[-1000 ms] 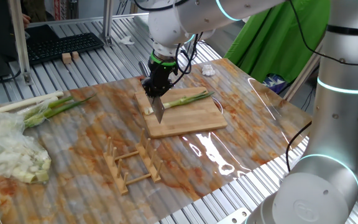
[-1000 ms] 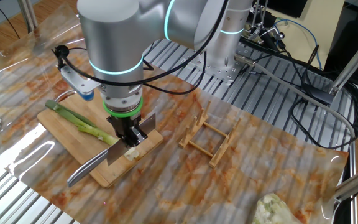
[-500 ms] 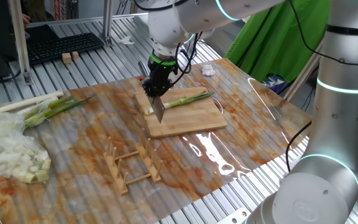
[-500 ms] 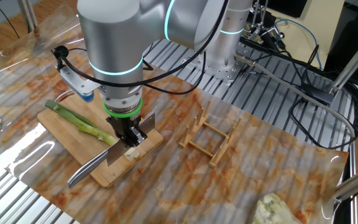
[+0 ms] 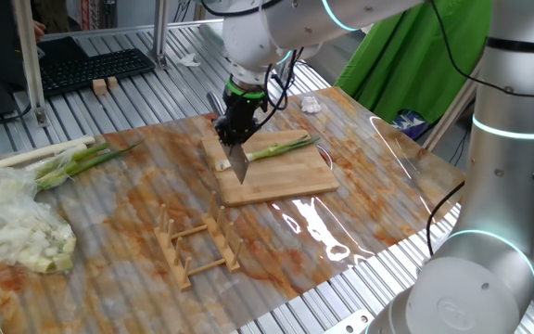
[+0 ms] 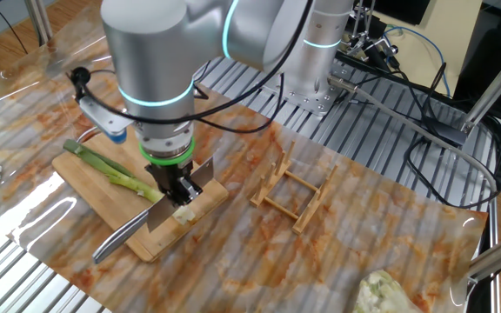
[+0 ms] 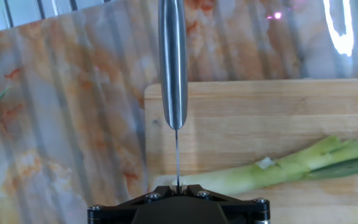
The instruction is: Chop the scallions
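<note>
While the hand (image 6: 179,187) pinches a knife (image 6: 127,236), the scallions (image 7: 278,169) lie pale-stemmed, green-leaved on the board (image 5: 286,176).

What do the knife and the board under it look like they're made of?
Knife: apparently all steel, its handle a smooth, mirror-bright grey in the hand view. Board: probably bamboo or light wood, matte tan with fine straight grain. The gripper holds the knife over the scallion.

Plainly a robotics lab — ribbed aluminium bench (image 5: 146,83), green backdrop cloth (image 5: 415,56), keyboard (image 5: 95,70) at a workstation, cables (image 6: 407,83) trailing behind the arm's base (image 6: 316,87) — no kitchen.
</note>
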